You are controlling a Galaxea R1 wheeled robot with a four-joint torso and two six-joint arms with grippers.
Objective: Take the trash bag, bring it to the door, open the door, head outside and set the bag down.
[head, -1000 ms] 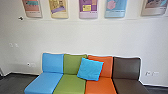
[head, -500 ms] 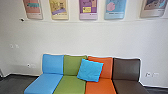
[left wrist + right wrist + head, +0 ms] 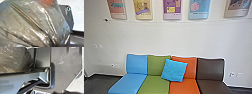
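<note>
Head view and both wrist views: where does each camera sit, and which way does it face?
Head view: high on the robot, facing forward and down at a wall, a row of seats and a blue cushion.
Left wrist view: on the left arm's wrist, facing the trash bag up close; the robot's dark plate shows.
Right wrist view: on the right arm's wrist, facing the robot's own plate and jointed bar, beside the bag.
Shared: both wrist views show bag and plate.

Four-colour seat row [image 3: 209, 68], tilted blue cushion [image 3: 174, 70], white wall [image 3: 159, 36], five hanging posters [image 3: 172, 9]
</note>
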